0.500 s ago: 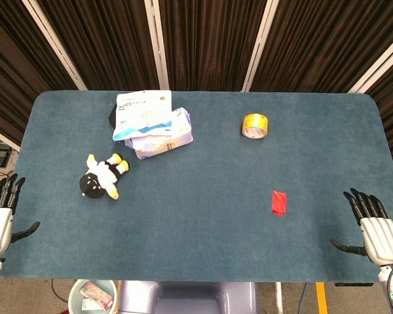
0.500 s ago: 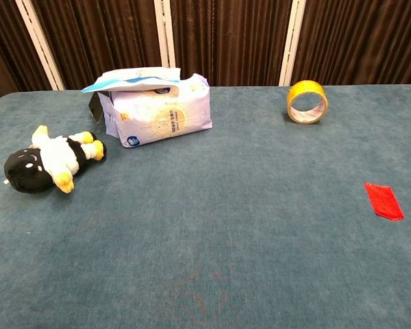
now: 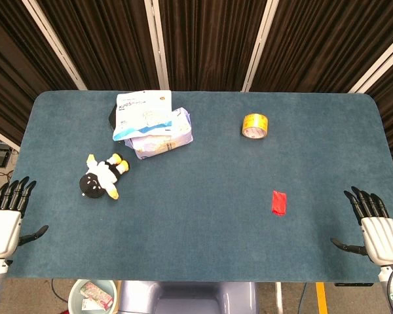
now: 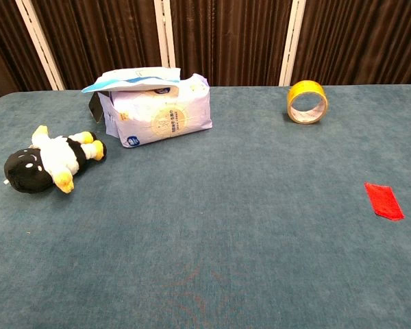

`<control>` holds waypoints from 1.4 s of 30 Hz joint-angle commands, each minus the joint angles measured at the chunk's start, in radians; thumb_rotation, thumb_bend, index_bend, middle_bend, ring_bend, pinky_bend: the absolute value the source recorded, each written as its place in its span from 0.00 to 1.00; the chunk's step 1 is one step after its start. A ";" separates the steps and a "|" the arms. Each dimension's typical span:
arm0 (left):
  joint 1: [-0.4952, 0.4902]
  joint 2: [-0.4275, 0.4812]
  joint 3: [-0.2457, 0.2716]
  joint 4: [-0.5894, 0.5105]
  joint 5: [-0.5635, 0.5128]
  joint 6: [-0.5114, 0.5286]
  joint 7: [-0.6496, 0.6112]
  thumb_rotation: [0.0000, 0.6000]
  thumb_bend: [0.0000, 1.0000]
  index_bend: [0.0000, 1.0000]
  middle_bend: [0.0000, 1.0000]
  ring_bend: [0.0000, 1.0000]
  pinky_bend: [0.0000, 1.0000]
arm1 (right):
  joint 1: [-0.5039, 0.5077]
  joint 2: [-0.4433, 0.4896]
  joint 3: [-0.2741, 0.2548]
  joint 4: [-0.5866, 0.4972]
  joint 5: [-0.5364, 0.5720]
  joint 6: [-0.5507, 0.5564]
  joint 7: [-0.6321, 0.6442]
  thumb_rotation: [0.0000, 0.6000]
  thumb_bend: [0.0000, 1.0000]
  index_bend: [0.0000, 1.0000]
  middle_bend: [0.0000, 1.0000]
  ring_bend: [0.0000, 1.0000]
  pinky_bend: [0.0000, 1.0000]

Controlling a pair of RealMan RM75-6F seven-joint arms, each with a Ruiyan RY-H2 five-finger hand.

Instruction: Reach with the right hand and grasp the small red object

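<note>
At the near right edge of the desk [image 3: 203, 229], the right hand [image 3: 378, 232] hovers palm-down with its fingers [image 3: 363, 203] spread apart and holding nothing. The left hand [image 3: 5, 226] sits at the near left edge, likewise with spread fingers and no object in it. Neither hand appears in the chest view.

The small red object [image 3: 279, 202] lies flat on the desk in the right half, toward the near edge, well apart from the yellow tape roll [image 3: 255, 125] beyond it. It is a thin rectangular piece. Its long axis runs roughly from the near edge toward the far edge, tilted slightly; in the chest view the near end tapers to a blunt point.

Judged step: the reach has not begun. The next move calls for carrying the right hand inward to the left, over the object, then lowering it. Because the piece lies flat, a fingertip pinch across its short sides is likely required.
</note>
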 commanded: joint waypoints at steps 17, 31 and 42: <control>-0.013 -0.011 -0.002 0.014 0.008 -0.012 -0.013 1.00 0.05 0.00 0.00 0.00 0.00 | -0.005 -0.341 0.013 0.283 -0.059 0.106 -0.009 1.00 0.16 0.48 0.00 0.00 0.00; -0.015 -0.025 -0.001 0.037 0.015 -0.009 -0.025 1.00 0.05 0.00 0.00 0.00 0.00 | 0.089 -0.526 0.033 0.455 -0.007 -0.068 -0.022 1.00 0.16 0.45 0.00 0.00 0.00; -0.028 -0.033 -0.008 0.047 -0.014 -0.047 -0.015 1.00 0.05 0.00 0.00 0.00 0.00 | 0.142 -0.645 0.064 0.611 0.018 -0.116 0.015 1.00 0.20 0.50 0.00 0.00 0.00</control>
